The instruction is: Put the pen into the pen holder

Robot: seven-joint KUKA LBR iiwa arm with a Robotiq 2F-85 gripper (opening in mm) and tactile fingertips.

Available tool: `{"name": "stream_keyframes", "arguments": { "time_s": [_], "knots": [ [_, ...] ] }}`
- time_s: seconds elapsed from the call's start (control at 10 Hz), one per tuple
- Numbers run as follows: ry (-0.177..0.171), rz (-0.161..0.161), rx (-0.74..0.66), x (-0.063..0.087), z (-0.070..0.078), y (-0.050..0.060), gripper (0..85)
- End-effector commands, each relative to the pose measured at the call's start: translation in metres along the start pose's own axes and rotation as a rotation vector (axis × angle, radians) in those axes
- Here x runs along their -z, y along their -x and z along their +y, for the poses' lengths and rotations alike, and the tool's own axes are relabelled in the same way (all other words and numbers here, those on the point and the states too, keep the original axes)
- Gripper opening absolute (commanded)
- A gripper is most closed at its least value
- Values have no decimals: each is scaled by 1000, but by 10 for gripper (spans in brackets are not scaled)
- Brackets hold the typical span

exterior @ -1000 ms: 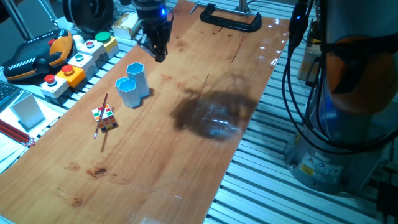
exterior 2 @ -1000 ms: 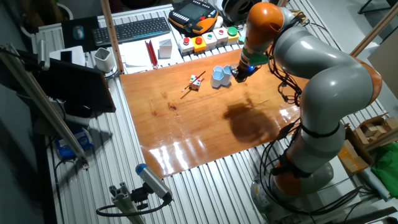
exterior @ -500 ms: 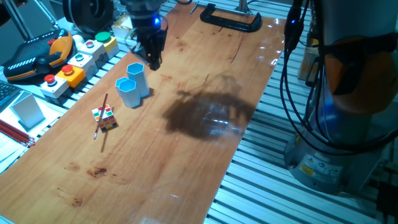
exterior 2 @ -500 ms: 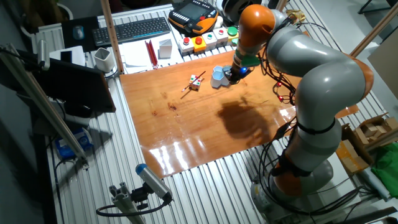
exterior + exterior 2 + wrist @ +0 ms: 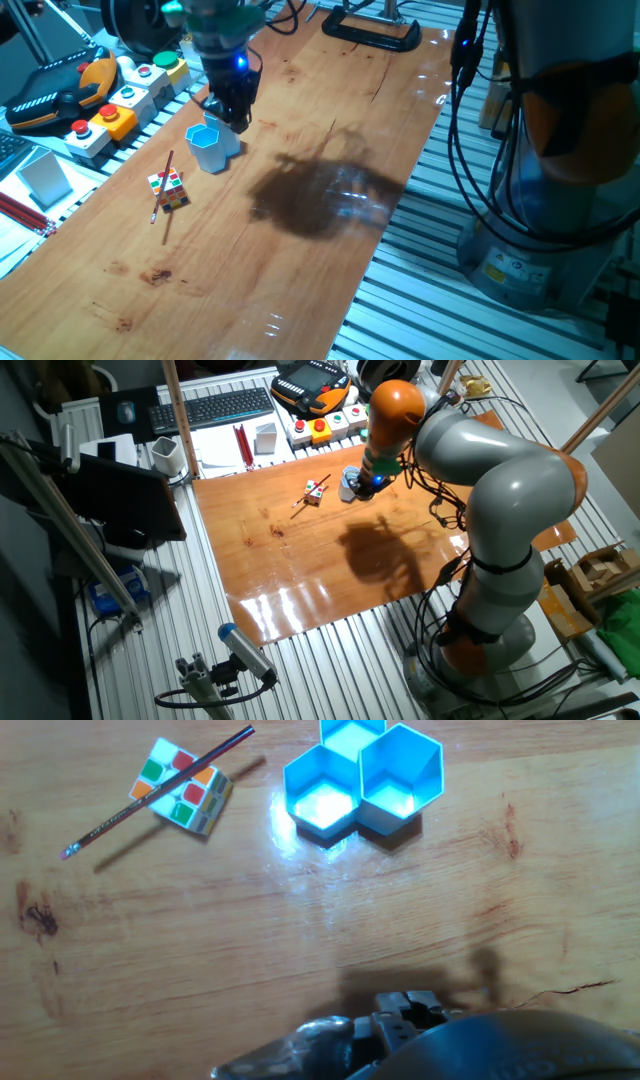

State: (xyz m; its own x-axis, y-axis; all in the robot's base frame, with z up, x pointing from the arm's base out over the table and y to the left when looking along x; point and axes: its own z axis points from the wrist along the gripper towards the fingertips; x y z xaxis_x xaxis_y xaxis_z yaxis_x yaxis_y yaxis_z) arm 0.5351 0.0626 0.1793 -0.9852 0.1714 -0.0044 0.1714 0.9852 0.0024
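The pen is a thin reddish-brown stick that lies slanted across the small multicoloured cube. It also shows in one fixed view and as a thin line in the other. The light blue pen holder stands upright to the right of the cube and its tubes are empty. It also shows in both fixed views. My gripper hangs beside the holder, on my arm's side, well apart from the pen. Its fingers look pressed together and hold nothing.
Button boxes and an orange teach pendant sit beyond the table's left edge, with red pencils and a white block. A black clamp grips the far end. A keyboard lies behind.
My gripper has moved along the table from the far side of the holder towards the cube, and now hangs beside the holder. The pen, cube and holder have not moved.
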Motion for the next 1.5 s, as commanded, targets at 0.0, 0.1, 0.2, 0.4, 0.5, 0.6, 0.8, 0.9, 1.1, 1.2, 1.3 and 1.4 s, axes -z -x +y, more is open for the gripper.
{"name": "stream_keyframes", "arguments": {
  "time_s": [0.0, 0.1, 0.2, 0.4, 0.5, 0.6, 0.8, 0.9, 1.1, 1.2, 1.3, 1.4],
  "knots": [
    [-19, -10, 0, -3, 2, 1, 7],
    [-31, -21, 11, -7, 4, 2, 7],
    [-54, -29, 19, -12, 7, 3, 7],
    [-55, -23, -15, -19, 8, 7, 7],
    [-43, -21, -40, -20, 9, 8, 7],
    [-29, -18, -88, -21, 9, 9, 7],
    [-24, -12, -114, -22, 10, 7, 7],
    [-25, -14, -111, -23, 11, 7, 7],
    [-11, 5, -97, -23, 11, 7, 7],
    [-10, 7, -88, -24, 11, 7, 7],
    [-12, 3, -83, -24, 11, 7, 7],
    [-20, -1, -83, -24, 11, 7, 7]
  ]
}}
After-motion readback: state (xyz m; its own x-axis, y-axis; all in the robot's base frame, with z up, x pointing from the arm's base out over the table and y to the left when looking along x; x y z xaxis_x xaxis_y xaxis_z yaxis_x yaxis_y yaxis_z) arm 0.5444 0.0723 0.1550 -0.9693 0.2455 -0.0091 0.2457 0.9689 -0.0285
